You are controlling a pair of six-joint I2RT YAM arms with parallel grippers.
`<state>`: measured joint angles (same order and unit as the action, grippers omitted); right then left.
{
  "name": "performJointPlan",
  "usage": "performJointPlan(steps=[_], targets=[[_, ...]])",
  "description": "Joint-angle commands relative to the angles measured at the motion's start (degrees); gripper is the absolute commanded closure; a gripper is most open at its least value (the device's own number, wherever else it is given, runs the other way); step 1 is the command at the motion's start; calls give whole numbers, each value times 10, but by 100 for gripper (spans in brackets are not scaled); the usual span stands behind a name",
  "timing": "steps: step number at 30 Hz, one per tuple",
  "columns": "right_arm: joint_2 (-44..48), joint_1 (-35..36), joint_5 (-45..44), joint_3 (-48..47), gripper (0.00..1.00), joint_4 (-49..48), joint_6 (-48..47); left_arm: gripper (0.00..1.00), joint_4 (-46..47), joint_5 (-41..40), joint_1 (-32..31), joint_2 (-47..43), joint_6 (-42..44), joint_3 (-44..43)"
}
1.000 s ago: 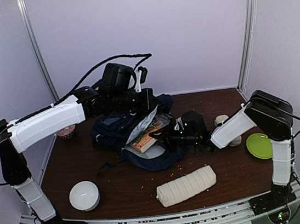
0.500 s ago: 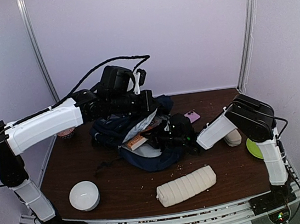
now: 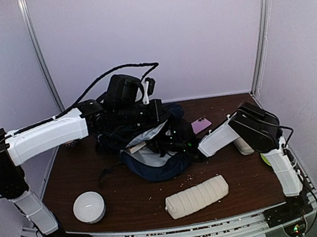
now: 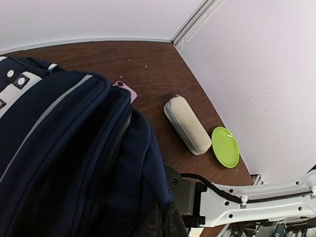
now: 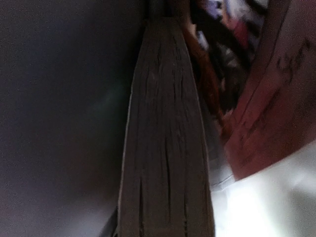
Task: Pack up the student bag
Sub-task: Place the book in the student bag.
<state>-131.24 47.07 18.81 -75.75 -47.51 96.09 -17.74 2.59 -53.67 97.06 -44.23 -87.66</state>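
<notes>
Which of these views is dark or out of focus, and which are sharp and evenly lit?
Left wrist view: sharp and evenly lit, the student bag and green plate clear. Top external view: even light, soft shadows. Right wrist view: dark and blurred, too close to a book seen edge-on, with a blown-out white patch at lower right.

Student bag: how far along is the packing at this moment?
Done: the student bag is open, with its grey lining showing. In hand: the left gripper appears to hold the bag's top up while the right gripper feeds a book into the mouth. Left: the white ribbed pouch, round white container, beige case, pink flat item and green plate lie outside.
</notes>
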Motion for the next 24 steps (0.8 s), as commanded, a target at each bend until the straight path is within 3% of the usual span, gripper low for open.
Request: performJointPlan(steps=[1, 8, 12, 14, 18, 24], targets=[[-52, 5, -43, -47, 100, -36, 19, 100, 163, 54, -33, -58, -24, 8], [-84, 5, -32, -91, 100, 2, -2, 100, 179, 50, -33, -71, -31, 37], [-71, 5, -17, -72, 67, -2, -13, 100, 172, 30, -33, -81, -21, 49], [-49, 4, -17, -44, 56, 10, -29, 100, 167, 16, -33, -86, -14, 53], [-10, 1, -17, -9, 47, 54, -67, 100, 159, 5, -32, -86, -3, 50], [34, -2, -9, 20, 42, 113, -94, 100, 154, -7, -31, -85, 1, 50]])
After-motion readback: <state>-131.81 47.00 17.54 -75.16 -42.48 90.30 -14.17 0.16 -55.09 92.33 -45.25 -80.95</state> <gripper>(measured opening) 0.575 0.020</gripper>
